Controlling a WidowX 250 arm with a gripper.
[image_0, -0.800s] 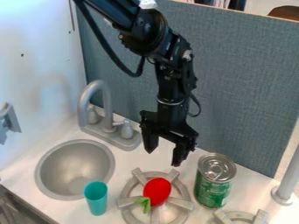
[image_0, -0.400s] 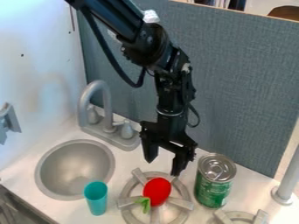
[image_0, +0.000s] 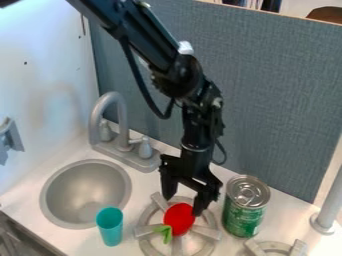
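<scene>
Two fingers of the black claw (image_0: 184, 206) stand apart, open and with nothing gripped, pointing down over a red toy vegetable (image_0: 179, 218). One finger overlaps the vegetable's upper right edge in the camera view; whether they touch cannot be told. The vegetable lies on a round gray burner grate (image_0: 212, 233), its green leafy end (image_0: 164, 231) toward the lower left. Just beside the grate, on its right, a green can (image_0: 242, 218) with a silver top stands upright on the white tabletop (image_0: 138, 186). Left of the grate, a teal cup (image_0: 110, 229) stands upright near the rim of a round gray sink (image_0: 51, 214). Behind the sink rises a curved gray faucet (image_0: 121, 120), and a blue-gray panel (image_0: 280, 100) stands behind the arm.
</scene>
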